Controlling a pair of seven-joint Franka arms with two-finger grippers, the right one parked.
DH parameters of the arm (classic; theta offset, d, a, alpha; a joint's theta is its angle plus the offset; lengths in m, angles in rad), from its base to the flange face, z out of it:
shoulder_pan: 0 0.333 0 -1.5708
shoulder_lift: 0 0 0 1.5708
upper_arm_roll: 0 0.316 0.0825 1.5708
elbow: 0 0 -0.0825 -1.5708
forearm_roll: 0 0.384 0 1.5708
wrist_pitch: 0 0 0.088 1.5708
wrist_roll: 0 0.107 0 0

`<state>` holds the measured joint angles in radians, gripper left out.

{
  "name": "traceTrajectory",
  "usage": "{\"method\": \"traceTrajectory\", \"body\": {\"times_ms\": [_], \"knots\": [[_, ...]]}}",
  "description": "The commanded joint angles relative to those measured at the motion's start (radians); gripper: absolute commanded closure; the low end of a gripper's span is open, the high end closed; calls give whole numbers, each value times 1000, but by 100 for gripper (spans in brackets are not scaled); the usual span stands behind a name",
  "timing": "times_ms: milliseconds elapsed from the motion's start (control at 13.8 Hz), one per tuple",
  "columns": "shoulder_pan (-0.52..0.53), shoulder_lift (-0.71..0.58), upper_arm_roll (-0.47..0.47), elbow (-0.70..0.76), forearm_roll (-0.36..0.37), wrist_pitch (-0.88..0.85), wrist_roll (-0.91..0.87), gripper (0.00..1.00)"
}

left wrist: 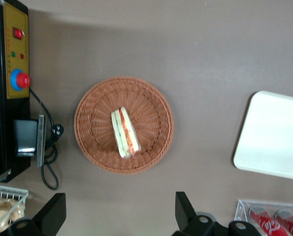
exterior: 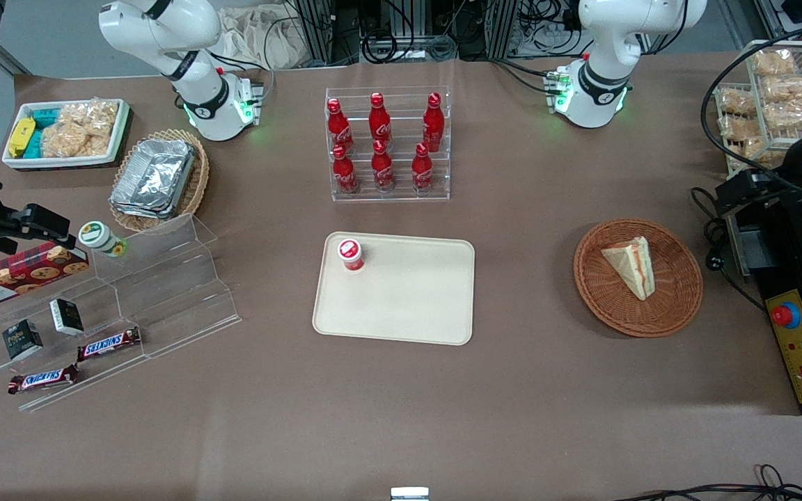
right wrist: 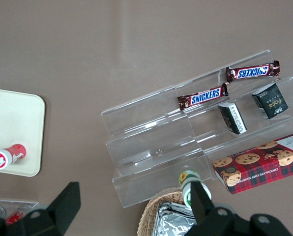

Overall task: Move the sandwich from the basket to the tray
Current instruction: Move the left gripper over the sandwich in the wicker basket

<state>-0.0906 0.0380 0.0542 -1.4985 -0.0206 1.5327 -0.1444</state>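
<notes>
Black fingers of the gripper (left wrist: 119,216) stand spread wide with nothing between them, high above the tabletop (exterior: 526,390) and looking straight down; the gripper itself shows at the right edge of the front view, and its height can also be judged from how small things appear beneath it; directly under the wrist camera, a little ahead of the fingertips, sits the reddish-brown wicker basket (left wrist: 92,101); the sandwich (left wrist: 125,132) lies in it, near the middle, on its side, red-and-green filling edge showing; its long axis runs roughly crosswise to the line joining the two fingers, so they would likely close across its short width with little turning; the move ahead looks like a plain descent; the cream tray (exterior: 401,306) lies well apart, toward the parked arm's end; a small red-capped bottle (exterior: 351,253) stands on one corner, the rest bare.
</notes>
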Motion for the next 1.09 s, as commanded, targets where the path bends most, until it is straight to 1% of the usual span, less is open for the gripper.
{"method": "traceTrajectory", "body": {"times_ms": [0, 145, 291, 436, 655, 800, 1018], "knots": [[-18, 5, 13, 9, 1, -48, -1, 0], [-17, 11, 13, -3, -12, -57, -11, 0], [-14, 52, 16, -8, -10, -51, -11, 0], [8, 98, 16, -26, -4, -28, -65, 0], [20, 80, 16, -182, -12, 140, -139, 0], [22, 86, 16, -250, -13, 206, -142, 0], [31, 92, 16, -405, -47, 395, -179, 0]]}}
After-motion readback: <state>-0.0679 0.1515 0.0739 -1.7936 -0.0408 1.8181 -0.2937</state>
